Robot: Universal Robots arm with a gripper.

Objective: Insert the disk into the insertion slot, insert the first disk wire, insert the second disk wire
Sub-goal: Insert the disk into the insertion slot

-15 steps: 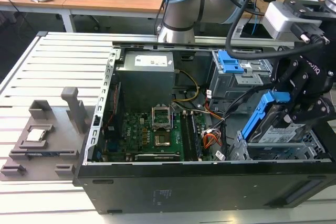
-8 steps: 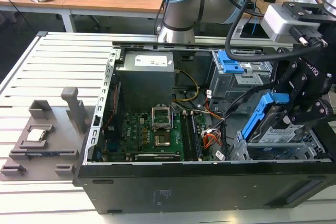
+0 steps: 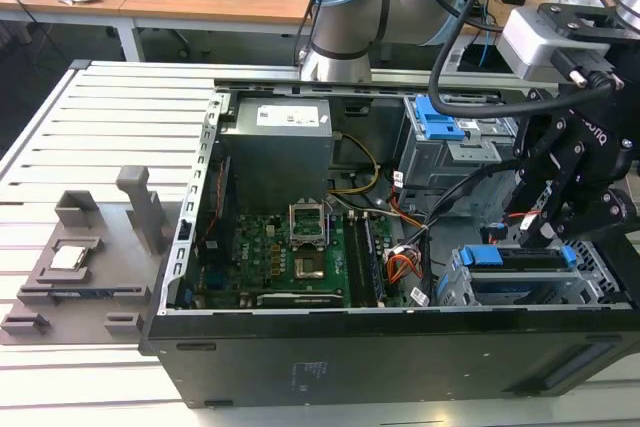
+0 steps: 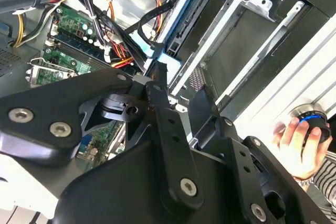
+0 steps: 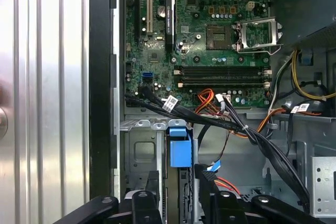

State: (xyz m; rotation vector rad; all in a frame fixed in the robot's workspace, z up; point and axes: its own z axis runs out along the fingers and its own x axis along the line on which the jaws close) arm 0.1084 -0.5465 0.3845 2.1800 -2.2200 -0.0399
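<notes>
At four o'clock in the exterior view, the disk (image 3: 520,261) is seen seated in the insertion slot (image 3: 602,287), with the gripper (image 3: 535,229) just above it. The jaws are partly spread. A person's hand (image 4: 298,148) on a blue-lit knob (image 4: 314,124) is caught in the second wrist view. Cables (image 5: 231,124) are strung beside the slot, which is hemmed in by the case wall (image 3: 400,357).

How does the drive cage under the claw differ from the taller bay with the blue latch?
The drive cage sits low at the case's near edge; the taller bay stands farther back. The cage holds the blue-framed disk; the bay carries a blue latch. The claw hangs over the cage, not the bay. Both are grey metal.
</notes>
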